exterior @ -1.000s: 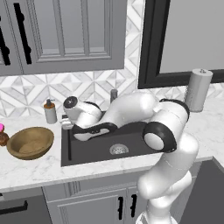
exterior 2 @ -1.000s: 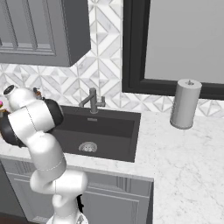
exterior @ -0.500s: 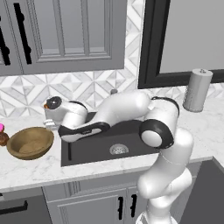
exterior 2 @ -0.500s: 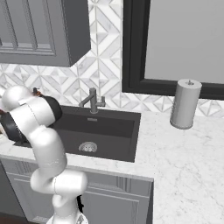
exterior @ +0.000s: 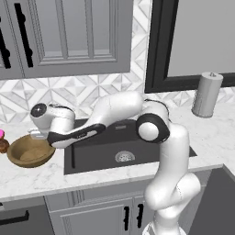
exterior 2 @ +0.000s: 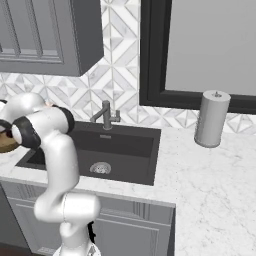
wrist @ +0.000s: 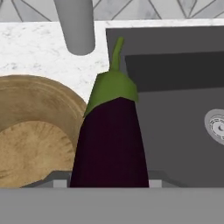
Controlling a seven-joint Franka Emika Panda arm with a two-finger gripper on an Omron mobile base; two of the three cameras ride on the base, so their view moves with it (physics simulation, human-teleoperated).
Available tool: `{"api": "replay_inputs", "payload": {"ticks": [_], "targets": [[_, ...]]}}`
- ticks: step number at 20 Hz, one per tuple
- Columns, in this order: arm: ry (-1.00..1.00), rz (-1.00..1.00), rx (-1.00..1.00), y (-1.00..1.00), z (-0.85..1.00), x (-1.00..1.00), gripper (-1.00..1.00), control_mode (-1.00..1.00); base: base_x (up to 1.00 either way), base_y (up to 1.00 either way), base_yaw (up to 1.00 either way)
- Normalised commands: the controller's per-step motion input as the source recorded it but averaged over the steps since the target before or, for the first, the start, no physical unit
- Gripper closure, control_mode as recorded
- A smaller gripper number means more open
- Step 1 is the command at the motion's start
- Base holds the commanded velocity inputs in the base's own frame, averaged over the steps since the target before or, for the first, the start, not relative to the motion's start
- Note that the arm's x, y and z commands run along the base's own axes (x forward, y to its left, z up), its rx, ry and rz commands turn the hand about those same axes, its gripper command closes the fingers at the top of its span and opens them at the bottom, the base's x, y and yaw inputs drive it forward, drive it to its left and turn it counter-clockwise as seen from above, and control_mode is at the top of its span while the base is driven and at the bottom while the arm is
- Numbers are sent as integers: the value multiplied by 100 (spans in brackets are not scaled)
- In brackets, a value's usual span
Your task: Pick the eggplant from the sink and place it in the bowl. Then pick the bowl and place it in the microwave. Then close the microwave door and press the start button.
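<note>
Left base camera looks forward and down from behind the arm, catching the bowl (exterior: 30, 151) and sink (exterior: 120, 153), the right base camera covers that same sink (exterior 2: 107, 152) from the other side, and the hand camera sits close over the bowl's (wrist: 33, 131) rim.

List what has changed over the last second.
The arm has swung left from over the sink toward the bowl, carrying the eggplant; the pincer now hangs at the bowl's right rim. The eggplant remains gripped, not yet released. Bowl, faucet and paper-towel roll have not moved.
</note>
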Motion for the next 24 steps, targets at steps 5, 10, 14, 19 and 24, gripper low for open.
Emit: {"api": "replay_inputs", "payload": {"ticks": [5, 10, 14, 19, 24], "targets": [[2, 0, -4, 50, -19, 7, 100, -100, 0, 0, 0], [1, 0, -3, 30, -22, 15, 100, -100, 0, 0, 0], [12, 0, -2, 58, -13, 61, 100, -100, 0, 0, 0], [3, 0, -2, 35, -33, 29, 100, -100, 0, 0, 0], [0, 0, -1, 9, -41, 2, 100, -100, 0, 0, 0]]}}
